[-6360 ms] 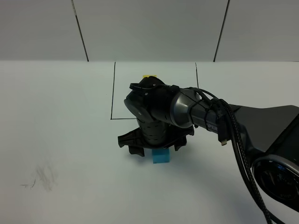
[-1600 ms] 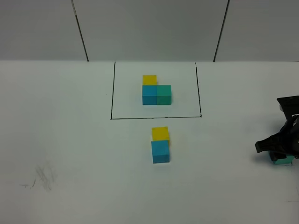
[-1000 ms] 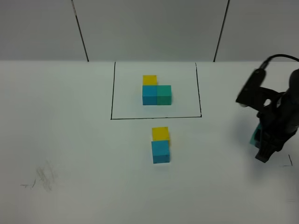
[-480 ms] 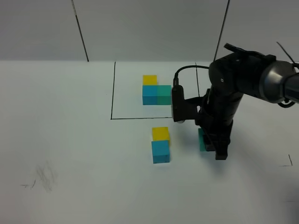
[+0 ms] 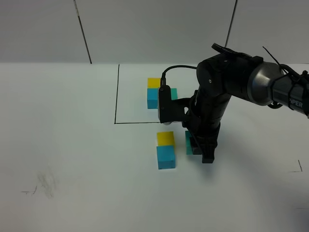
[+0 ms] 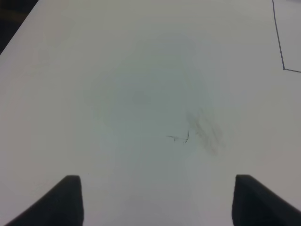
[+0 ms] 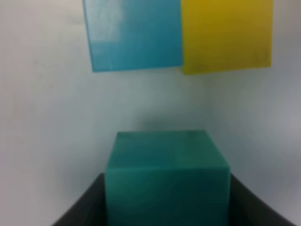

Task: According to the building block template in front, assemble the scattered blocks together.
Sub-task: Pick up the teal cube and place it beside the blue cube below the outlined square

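Note:
The building block template [image 5: 155, 93] is a yellow, cyan-blue and teal-green trio inside a black drawn rectangle [image 5: 116, 96]; my right arm partly covers it. In front of the frame the loose yellow cube [image 5: 165, 138] touches the loose cyan-blue cube [image 5: 165, 157]. My right gripper [image 5: 197, 147] is shut on the teal-green cube [image 5: 189, 143], held just right of that pair with a small gap. The right wrist view shows the teal-green cube [image 7: 167, 176] between the fingers, with the cyan-blue cube [image 7: 134, 34] and yellow cube [image 7: 226, 34] beyond it. My left gripper [image 6: 157, 200] is open over bare table.
The white table [image 5: 72, 159] has a grey scuff mark [image 5: 44, 183] at the front left, also seen in the left wrist view [image 6: 202, 134]. A small black corner mark [image 5: 297, 168] lies at the right. A black cable [image 5: 176, 68] loops off my right arm.
My right gripper has carried the teal-green cube from the far right edge leftward, to just beside the yellow and cyan-blue pair. Those two cubes have not moved.

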Robot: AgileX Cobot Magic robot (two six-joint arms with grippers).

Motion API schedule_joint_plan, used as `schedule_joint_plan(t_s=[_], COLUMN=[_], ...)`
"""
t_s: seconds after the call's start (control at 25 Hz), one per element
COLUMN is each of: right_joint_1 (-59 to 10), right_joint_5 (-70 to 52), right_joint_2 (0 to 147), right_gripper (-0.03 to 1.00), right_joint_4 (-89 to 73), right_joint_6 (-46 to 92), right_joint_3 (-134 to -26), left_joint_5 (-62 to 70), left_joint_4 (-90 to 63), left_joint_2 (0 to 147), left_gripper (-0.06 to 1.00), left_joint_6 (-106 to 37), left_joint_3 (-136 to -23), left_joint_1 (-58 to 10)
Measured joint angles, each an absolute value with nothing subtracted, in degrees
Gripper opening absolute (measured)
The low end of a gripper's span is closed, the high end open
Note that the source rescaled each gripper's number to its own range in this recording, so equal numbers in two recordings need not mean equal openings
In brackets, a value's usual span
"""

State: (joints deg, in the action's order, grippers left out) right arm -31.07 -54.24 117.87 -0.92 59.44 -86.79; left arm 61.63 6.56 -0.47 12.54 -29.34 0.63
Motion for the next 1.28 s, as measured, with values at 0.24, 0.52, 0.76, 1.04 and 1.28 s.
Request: schedule_joint_plan(t_s=[0.24,0.52,0.76,1.04,1.28], right_joint_1=[-32.28,-32.42,-32.7,-32.73,-32.73], right_joint_5=[-53.93,-53.36,-52.63,-51.35,-51.12], right_joint_2=[118.76,119.85,120.46,120.53,121.23], right_gripper=[0.29,0.29,0.29,0.29,0.29], right_joint_4=[-1.68,-1.76,-2.2,-3.42,-3.67], right_joint_6=[60.19,60.53,60.84,62.06,62.23], right_joint_3=[-86.79,-86.79,-86.79,-86.79,-86.79], left_joint_5=[61.63,61.63,61.63,61.63,61.63], left_joint_4=[6.56,6.56,6.56,6.56,6.56], left_joint_2=[-0.47,-0.47,-0.47,-0.47,-0.47], left_gripper=[0.5,0.5,0.5,0.5,0.5], left_joint_6=[12.54,12.54,12.54,12.54,12.54], left_joint_3=[-29.34,-29.34,-29.34,-29.34,-29.34], left_joint_1=[0.63,0.63,0.63,0.63,0.63])
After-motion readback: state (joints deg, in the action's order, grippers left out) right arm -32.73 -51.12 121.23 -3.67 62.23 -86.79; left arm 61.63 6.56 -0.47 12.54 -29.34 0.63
